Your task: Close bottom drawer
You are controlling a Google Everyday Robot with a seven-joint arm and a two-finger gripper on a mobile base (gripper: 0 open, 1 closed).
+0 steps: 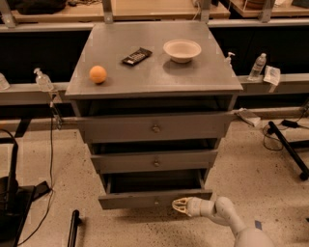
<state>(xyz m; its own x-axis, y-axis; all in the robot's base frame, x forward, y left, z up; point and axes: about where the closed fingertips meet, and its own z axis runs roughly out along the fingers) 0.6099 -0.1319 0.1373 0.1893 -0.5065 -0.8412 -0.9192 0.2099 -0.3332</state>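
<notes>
Reaching in: my arm [223, 215] enters from the lower right, pale and jointed, running left toward the cabinet.
Gripper: gripper [181, 206] sits low at the right part of the bottom drawer's front, right up against it; can't confirm contact.
Grip state: I cannot tell, nothing seen held.
Bottom drawer: bottom drawer [140, 199] is the lowest of three, pulled out, with its dark inside showing behind the grey front; not closed.
Middle drawer: middle drawer [145, 162] is directly above, grey, with a round knob [156, 163] at centre.
Top drawer: top drawer [125, 129] is the widest-looking front, same kind of knob, with a dark gap above it.
Floor: speckled floor [260, 183]; a black stand leg [288, 148] lies right of the cabinet and dark gear [14, 202] sits at left.
Cabinet top: cabinet top [145, 79] is flat grey.
Orange ball: orange ball [98, 74] rests near the left front of the top.
Dark bar: dark bar [136, 56] lies mid-top, angled; I can't tell what it is.
Bowl: pale bowl [182, 50] stands upright, right of the bar and apart from it.
Behind: clear bottle [259, 66] on the right rail, another bottle [42, 79] on the left rail, wooden bench [154, 8] at the far back.
</notes>
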